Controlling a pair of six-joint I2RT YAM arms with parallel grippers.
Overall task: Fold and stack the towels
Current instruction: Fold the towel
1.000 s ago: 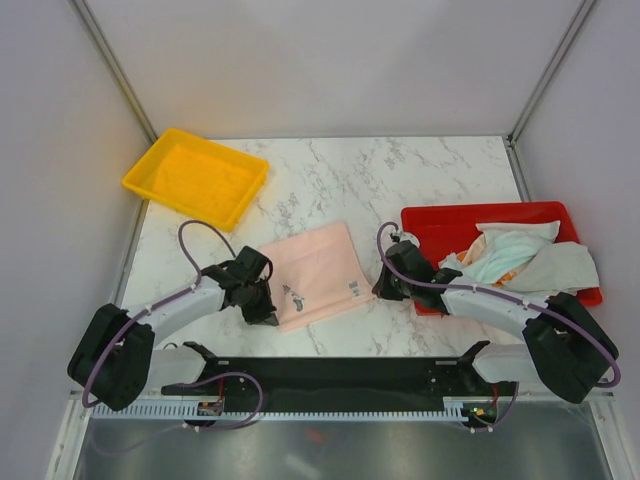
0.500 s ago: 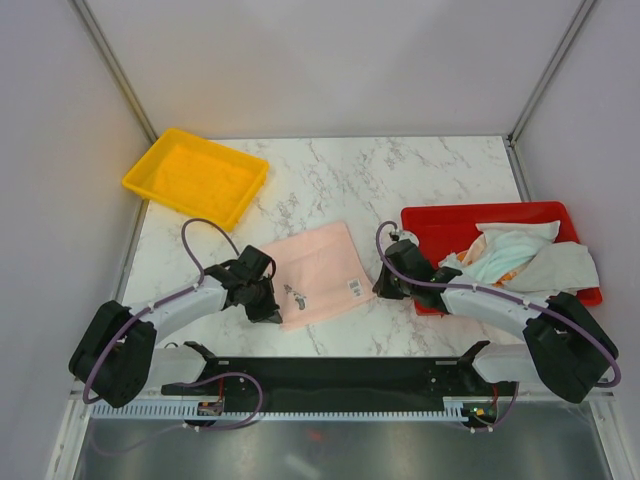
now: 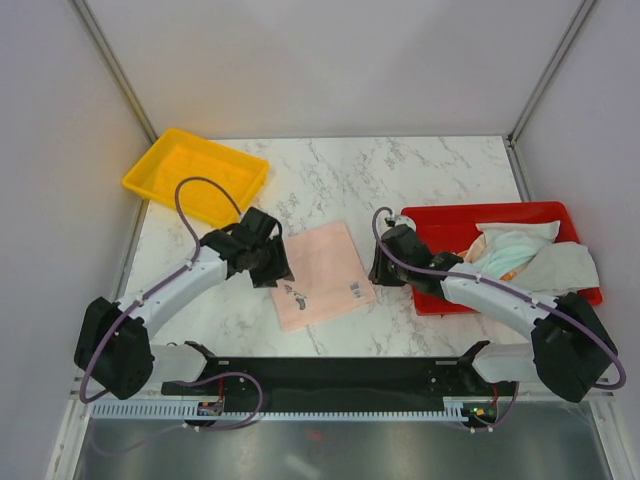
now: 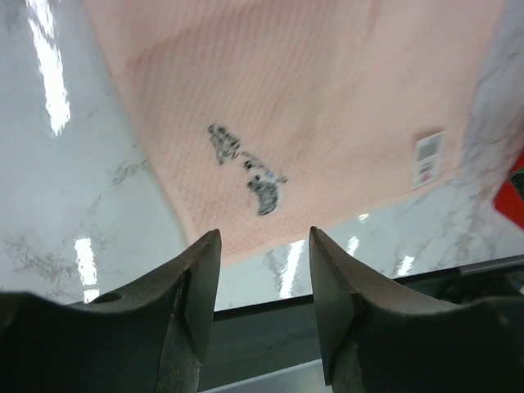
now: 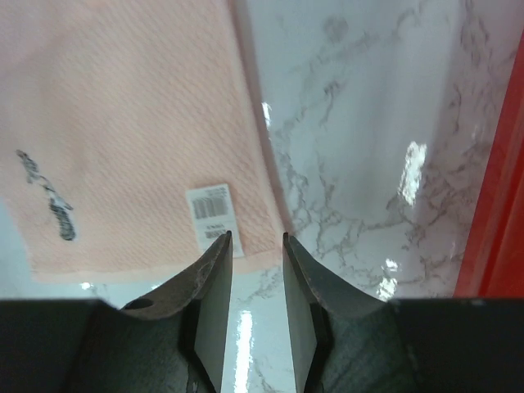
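Observation:
A pale pink towel (image 3: 322, 272) lies flat on the marble table, with a dark print near its front edge and a white label (image 5: 210, 214) at its right corner. My left gripper (image 3: 278, 270) hovers open over the towel's left edge, nothing between its fingers (image 4: 205, 282); the left wrist view shows the pink towel (image 4: 311, 106) beyond them. My right gripper (image 3: 380, 268) stands open just off the towel's right edge, empty, its tips above the label corner in the right wrist view (image 5: 256, 241). More towels (image 3: 520, 255), cream, mint and grey, lie crumpled in the red tray (image 3: 440, 215).
A yellow tray (image 3: 195, 175) sits at the far left of the table. The red tray's rim (image 5: 499, 205) is close to the right of my right gripper. Bare marble (image 3: 400, 170) lies beyond the pink towel. White walls close in the sides.
Both grippers have gone from shut to open and let go of the pink towel. The left gripper has lifted away toward the back, and the right one moved slightly back too.

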